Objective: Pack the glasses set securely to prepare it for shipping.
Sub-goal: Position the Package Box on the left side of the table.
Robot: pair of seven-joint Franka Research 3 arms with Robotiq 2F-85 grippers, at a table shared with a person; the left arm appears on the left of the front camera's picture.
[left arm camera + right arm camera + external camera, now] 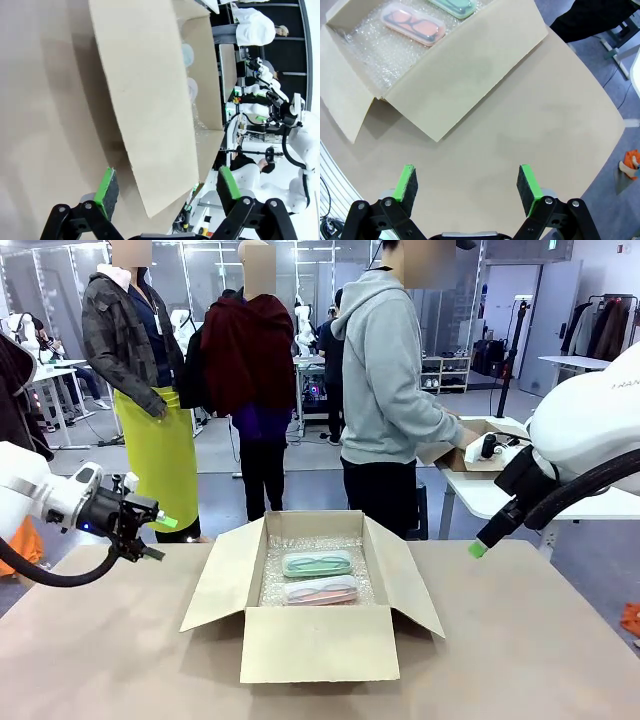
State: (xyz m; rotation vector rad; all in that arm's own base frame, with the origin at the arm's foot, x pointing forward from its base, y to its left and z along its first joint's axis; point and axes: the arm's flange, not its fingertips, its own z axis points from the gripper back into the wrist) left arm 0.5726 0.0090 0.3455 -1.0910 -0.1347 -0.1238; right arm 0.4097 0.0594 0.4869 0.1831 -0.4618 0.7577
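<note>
White arms [590,420], black cables [560,495], black left hand [167,185] and right hand [466,182], green pads [526,181].

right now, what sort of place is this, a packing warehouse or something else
Probably a robotics lab or test hall, not a warehouse. The white left arm and right arm flank a table holding an open cardboard box, and people stand on an open floor among white work tables.

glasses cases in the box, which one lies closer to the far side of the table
The pale mint-green case. It lies behind the pinkish-red case, which sits closer to the near wall of the cardboard box.
</note>
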